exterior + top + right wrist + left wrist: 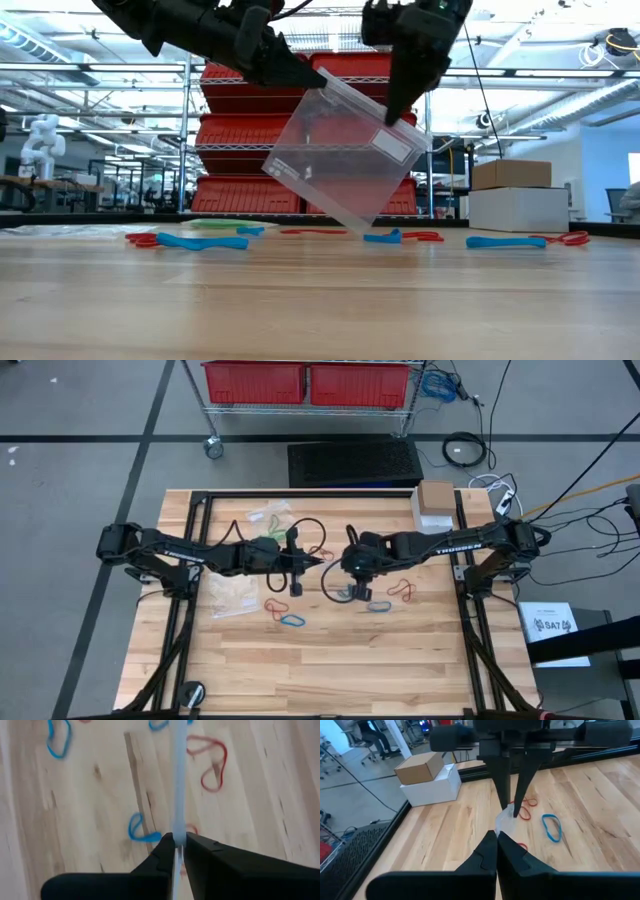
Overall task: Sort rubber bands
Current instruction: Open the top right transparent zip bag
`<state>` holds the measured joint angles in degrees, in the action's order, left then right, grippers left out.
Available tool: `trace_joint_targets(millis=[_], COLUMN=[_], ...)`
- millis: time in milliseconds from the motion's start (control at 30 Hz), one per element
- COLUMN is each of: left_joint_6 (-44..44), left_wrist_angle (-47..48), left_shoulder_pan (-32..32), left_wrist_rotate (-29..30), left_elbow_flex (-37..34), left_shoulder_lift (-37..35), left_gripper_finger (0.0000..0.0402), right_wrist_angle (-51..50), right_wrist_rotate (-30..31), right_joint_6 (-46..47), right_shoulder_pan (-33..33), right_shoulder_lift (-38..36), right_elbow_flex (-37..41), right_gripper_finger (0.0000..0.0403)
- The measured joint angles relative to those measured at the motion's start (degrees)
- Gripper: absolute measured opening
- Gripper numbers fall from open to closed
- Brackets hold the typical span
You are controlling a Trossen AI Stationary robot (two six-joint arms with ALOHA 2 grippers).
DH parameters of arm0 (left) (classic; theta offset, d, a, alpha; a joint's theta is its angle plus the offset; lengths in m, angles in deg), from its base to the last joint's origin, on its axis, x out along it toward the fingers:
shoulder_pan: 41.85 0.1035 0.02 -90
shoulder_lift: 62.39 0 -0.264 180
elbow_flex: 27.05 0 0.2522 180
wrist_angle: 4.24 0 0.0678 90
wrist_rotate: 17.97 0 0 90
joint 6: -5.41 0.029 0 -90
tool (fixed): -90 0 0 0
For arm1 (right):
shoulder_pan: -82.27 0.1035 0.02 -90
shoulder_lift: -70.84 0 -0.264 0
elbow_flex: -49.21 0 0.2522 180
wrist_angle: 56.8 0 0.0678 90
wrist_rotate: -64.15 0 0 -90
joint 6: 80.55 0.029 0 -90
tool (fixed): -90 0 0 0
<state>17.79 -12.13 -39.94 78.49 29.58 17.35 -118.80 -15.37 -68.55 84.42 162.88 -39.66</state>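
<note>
A small clear plastic bag (345,165) hangs tilted in the air over the middle of the table, between both grippers. My left gripper (305,78) is shut on it from the left. My right gripper (392,108) is shut on it from above. Rubber bands lie loose on the wood under and around the bag: a blue one (292,621), a red one (275,605), a red one (400,590), a blue one (378,606) and a red one (320,550). The right wrist view shows blue bands (140,832) and a red band (212,765) on the table below. My left gripper pinches the bag's upper corner (501,827) between its two fingers, coming slanting down from the table's left. The bag is lifted clear and hangs tilted below that corner. My right gripper pinches the bag's top edge (177,827) farther along, near its white strip (392,145). Its fingers point down from above, and the bag hangs clear of the table.
Two more clear bags lie flat on the table's left half, one near the left arm (235,595) and one toward the far edge (268,515), with green bands. A cardboard box on a white box (435,505) stands at the far right corner. A black cable loop (305,525) lies behind the grippers.
</note>
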Motion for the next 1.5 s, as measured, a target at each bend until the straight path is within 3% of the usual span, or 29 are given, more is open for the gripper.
trace_joint_targets(millis=[700,800,1000,1100,1233,1367,1500], left_joint_6=[0.0,0.0,0.0,0.0,0.0,0.0,0.0], left_wrist_angle=[-0.2,-0.1,0.4,1.0,1.4,1.6,1.6], left_shoulder_pan=[0.0,0.0,0.0,0.0,0.0,0.0,0.0], left_wrist_rotate=[0.0,0.1,0.4,0.4,0.4,0.3,0.3], left_elbow_flex=[0.0,0.0,0.0,0.0,0.0,0.0,0.0], left_shoulder_lift=[-0.1,-0.1,-0.2,-0.2,-0.2,-0.2,-0.1], left_gripper_finger=[0.0,0.0,0.0,0.0,0.0,0.0,0.0], right_wrist_angle=[-11.6,-11.7,-12.1,-12.4,-11.7,-6.0,-1.8], right_wrist_rotate=[-0.2,-0.3,-0.9,-5.3,-4.8,4.3,9.8], right_joint_6=[7.4,7.4,8.1,8.5,6.4,-0.3,-4.5], right_shoulder_pan=[1.0,1.0,1.4,1.4,2.2,3.8,4.1], right_shoulder_lift=[0.0,0.0,0.0,-0.2,-0.3,-0.3,-0.3], right_elbow_flex=[0.1,0.1,0.3,-0.6,-3.7,-5.0,-5.0], right_gripper_finger=[0.0017,0.004,0.0127,0.0166,0.019,0.0165,0.008])
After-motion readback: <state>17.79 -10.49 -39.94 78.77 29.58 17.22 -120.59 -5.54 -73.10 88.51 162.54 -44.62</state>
